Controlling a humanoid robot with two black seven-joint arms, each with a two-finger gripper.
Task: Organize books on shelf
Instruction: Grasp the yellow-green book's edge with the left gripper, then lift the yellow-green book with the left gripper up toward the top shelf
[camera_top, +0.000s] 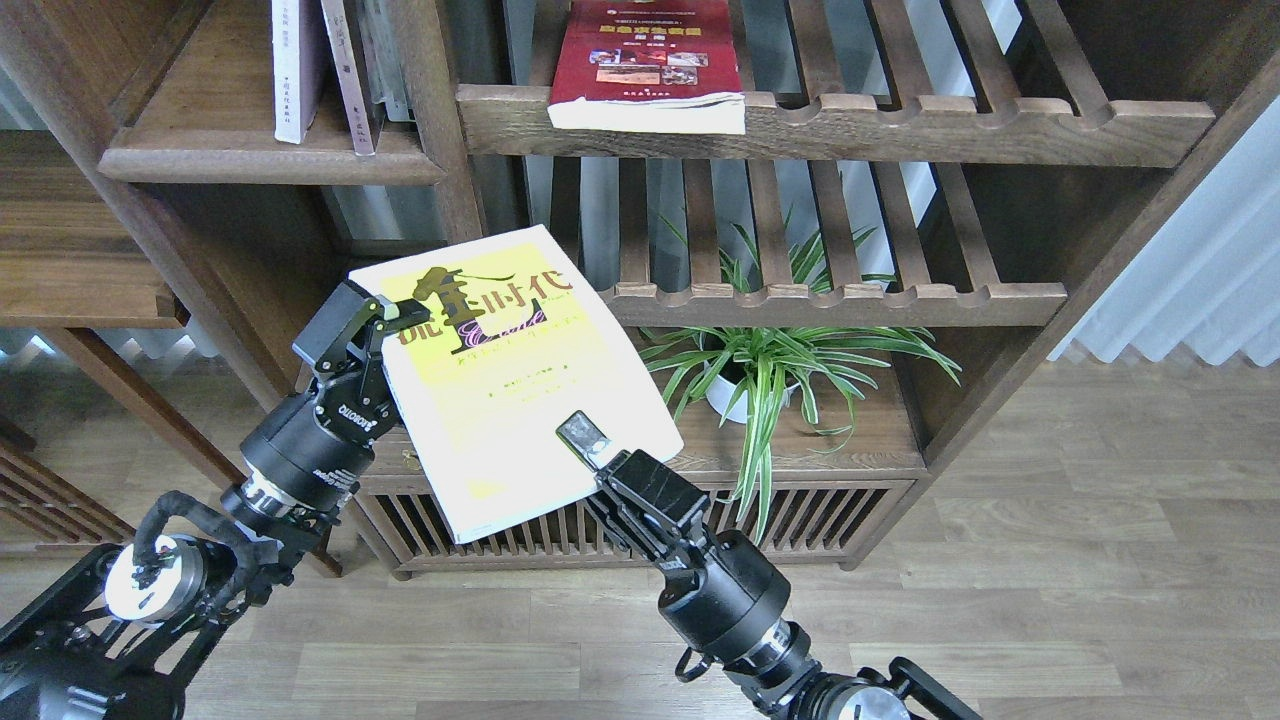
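The yellow-green book (500, 380) is held tilted in the air in front of the cabinet. My right gripper (592, 448) is shut on its lower right corner, with one finger on the cover. My left gripper (368, 316) is at the book's upper left edge. Its jaws are closed on that edge, and one fingertip (398, 310) lies over the cover. The dark red book (645, 55) lies flat on the upper slatted rack. The solid plank shelf (260, 160) is at upper left. The white book with the lavender band is out of view.
Thin pale upright volumes (290, 70) stand on the plank shelf. A potted spider plant (770, 360) sits on the low cabinet (860, 440) under a second slatted rack (840, 295). A wooden upright post (440, 130) divides plank shelf from racks.
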